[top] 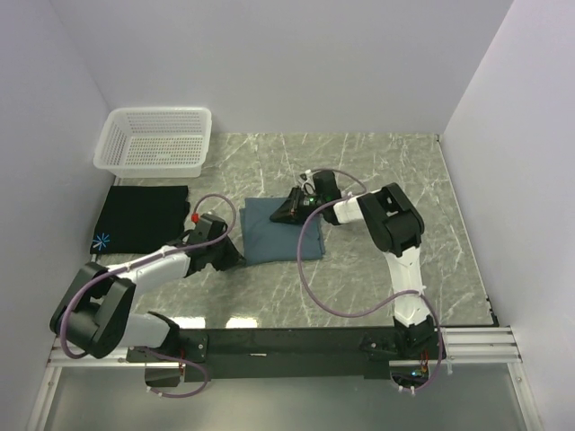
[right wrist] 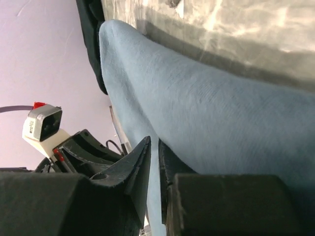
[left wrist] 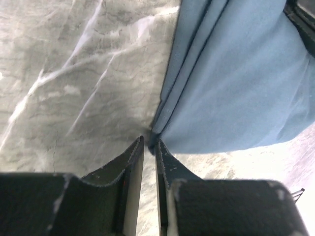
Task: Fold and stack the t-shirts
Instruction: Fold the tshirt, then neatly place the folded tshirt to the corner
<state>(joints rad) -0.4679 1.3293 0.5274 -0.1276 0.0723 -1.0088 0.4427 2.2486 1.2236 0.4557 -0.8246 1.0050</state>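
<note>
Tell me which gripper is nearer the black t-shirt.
Left. The left gripper sits beside the black t-shirt; the right gripper is at the far edge of the slate-blue t-shirt.

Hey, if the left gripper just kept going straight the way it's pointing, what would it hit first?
The slate-blue t-shirt: its folded corner lies right at the tips of the left gripper, perhaps already touching or nipped, which the wrist view leaves unclear. Left of that line is only bare table.
</note>
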